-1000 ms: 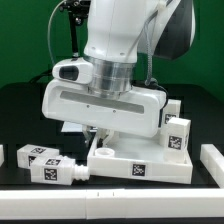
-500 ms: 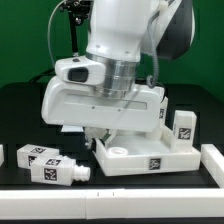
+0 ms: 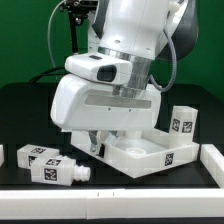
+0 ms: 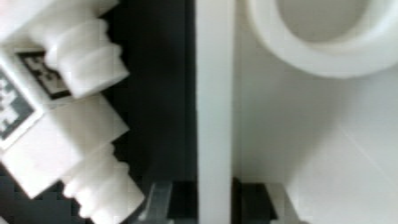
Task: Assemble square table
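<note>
The square table's top [image 3: 140, 153], a white slab with a raised rim, lies flat at the front, one corner turned toward the camera. My gripper [image 3: 97, 143] is shut on its rim at the exterior view's left end. In the wrist view the rim [image 4: 214, 90] runs as a narrow white strip between my dark fingers [image 4: 175, 202], and my gripper [image 4: 215, 205] pinches it. A round corner hole [image 4: 329, 40] shows in the slab beside it. Two tagged legs [image 3: 45, 162] lie at the front left, and another leg [image 3: 181, 123] stands at the right. One leg [image 4: 71, 110] lies close beside the rim.
A long white bar [image 3: 212, 160] lies along the exterior view's right edge. A small white piece [image 3: 2, 155] sits at the far left edge. My arm's large white body hangs over the slab and hides the table behind it.
My gripper has turned with the rim in it. The slab has swung from square-on to corner-first. The legs at the left have not moved.
</note>
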Controlling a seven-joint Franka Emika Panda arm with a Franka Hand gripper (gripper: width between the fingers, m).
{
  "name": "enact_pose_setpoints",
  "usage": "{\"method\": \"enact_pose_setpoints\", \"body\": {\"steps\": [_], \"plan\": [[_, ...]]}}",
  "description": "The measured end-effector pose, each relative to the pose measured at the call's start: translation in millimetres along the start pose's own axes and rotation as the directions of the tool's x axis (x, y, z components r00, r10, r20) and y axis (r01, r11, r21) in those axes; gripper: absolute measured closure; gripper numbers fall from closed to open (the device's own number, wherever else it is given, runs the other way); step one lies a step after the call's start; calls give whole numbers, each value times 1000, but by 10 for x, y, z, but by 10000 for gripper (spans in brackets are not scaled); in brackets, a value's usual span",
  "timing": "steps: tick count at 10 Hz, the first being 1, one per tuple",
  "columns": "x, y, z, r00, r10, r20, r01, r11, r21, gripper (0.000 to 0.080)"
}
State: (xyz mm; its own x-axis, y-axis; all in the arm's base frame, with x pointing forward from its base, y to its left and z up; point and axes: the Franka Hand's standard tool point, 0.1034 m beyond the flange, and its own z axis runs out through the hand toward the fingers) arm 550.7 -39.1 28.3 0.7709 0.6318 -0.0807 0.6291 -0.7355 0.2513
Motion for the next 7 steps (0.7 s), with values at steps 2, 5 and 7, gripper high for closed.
{"method": "enact_pose_setpoints", "body": {"steps": [2,5,7], "plan": [[49,-54,-56,991,-137,-3,137,991,-15,734],[232,-172,-159,897,-442,-22,441,897,-28,743],[202,-149,-140,845,-534,-11,534,845,-31,743]]}}
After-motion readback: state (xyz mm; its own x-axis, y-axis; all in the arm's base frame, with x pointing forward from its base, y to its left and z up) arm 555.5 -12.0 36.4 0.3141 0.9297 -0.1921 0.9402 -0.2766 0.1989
